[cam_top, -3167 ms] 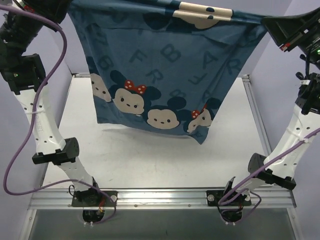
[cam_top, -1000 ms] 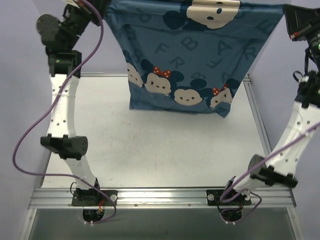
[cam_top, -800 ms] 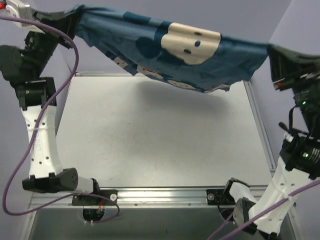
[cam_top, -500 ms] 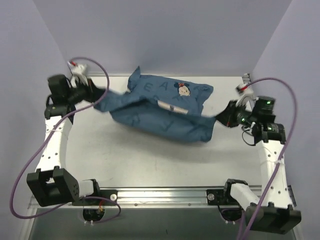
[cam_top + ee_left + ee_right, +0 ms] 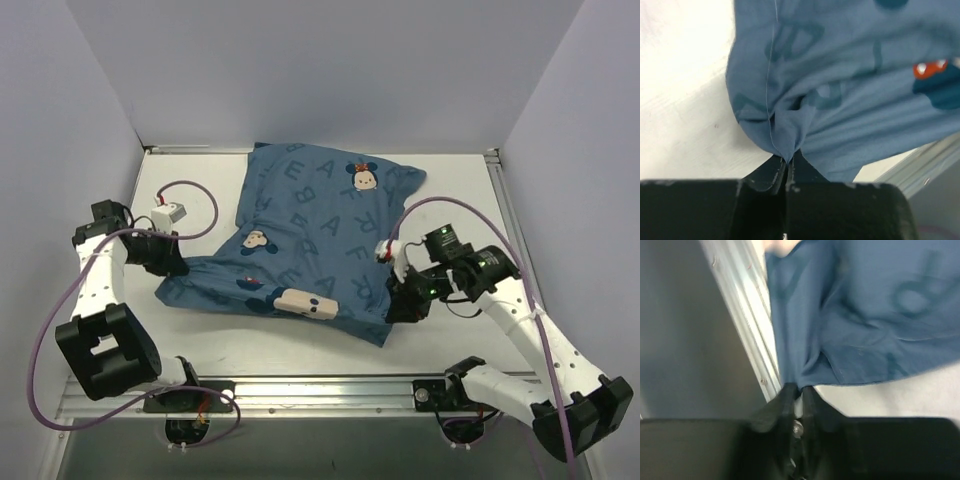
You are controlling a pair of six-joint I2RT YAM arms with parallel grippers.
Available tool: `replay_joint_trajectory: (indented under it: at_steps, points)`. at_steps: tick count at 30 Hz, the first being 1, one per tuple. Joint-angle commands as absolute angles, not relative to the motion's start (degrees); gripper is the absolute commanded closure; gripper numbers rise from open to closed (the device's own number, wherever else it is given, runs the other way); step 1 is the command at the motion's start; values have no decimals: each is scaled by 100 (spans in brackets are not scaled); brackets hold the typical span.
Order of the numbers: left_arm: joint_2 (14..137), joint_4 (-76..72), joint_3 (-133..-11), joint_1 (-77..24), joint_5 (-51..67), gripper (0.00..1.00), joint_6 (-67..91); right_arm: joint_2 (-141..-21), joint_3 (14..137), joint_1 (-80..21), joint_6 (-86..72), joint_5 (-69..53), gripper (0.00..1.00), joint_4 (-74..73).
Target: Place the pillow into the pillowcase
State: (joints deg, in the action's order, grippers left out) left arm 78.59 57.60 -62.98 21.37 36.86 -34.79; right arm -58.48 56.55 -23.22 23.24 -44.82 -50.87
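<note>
The blue pillowcase point(image 5: 320, 230) with letters and mouse faces lies spread on the white table, its far part bulging. The pillow is hidden; no cream quilting or yellow piping shows. My left gripper point(image 5: 172, 262) is low at the case's near left corner, shut on a pinch of its cloth. In the left wrist view the jaws point(image 5: 788, 164) are closed on a fold of the pillowcase point(image 5: 850, 75). My right gripper point(image 5: 393, 308) is opening at the near right corner. In the right wrist view it point(image 5: 799, 390) is at the edge of the pillowcase point(image 5: 865, 315).
An aluminium rail point(image 5: 320, 390) runs along the table's near edge, in front of both grippers; it also shows in the right wrist view point(image 5: 750, 340). Purple cables point(image 5: 190, 200) loop over the table beside each arm. Lilac walls close in the back and sides.
The pillowcase hung in the air between my two raised grippers. Both arms have come down and toward the near edge, and the case now lies on the table, still held at its near left corner.
</note>
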Motion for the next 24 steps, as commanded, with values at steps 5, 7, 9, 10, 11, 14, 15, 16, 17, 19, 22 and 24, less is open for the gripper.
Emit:
replay_joint_trajectory:
  at_steps: [5, 7, 9, 10, 11, 14, 15, 16, 17, 19, 22, 24]
  points:
    - [8314, 8130, -6574, 2583, 2391, 97, -8172, -5967, 6108, -3797, 4182, -3219, 34, -6627]
    - [8349, 8112, -6923, 2820, 2530, 64, -8149, -6125, 6336, -3056, 4140, -2689, 32, -6199]
    - [8611, 8156, -7354, 2909, 2837, 52, -7589, -6765, 7107, -2176, 3757, -3431, 31, -5847]
    - [8735, 8322, -7835, 2909, 3274, 38, -7367, -7107, 7424, -1649, 3579, -3663, 31, -5827]
    - [8963, 8384, -8049, 2874, 3487, 27, -6843, -7876, 8192, -1539, 3177, -3796, 32, -5827]
    - [9167, 8219, -8445, 2830, 4198, 18, -5701, -9170, 9155, -1485, 2893, -3964, 34, -5583]
    - [9150, 8061, -8420, 2778, 4297, 18, -5400, -9437, 9628, -1511, 2744, -3920, 34, -5120]
    - [9115, 7729, -8368, 2612, 4367, 18, -5170, -9709, 9876, -1529, 2490, -3868, 35, -4941]
    - [9062, 7534, -8298, 2428, 4429, 18, -4759, -10304, 10131, -1529, 2435, -3893, 35, -4826]
    - [8843, 6712, -7859, 1675, 4211, 18, -4178, -10965, 11063, -1582, 2225, -3824, 37, -4755]
    - [8640, 5770, -7165, 768, 3955, 22, -3184, -12013, 11758, -1591, 2074, -3850, 39, -4755]
    - [8718, 5354, -6840, 55, 3789, 27, -2463, -12392, 11708, -1600, 2127, -3675, 40, -4755]
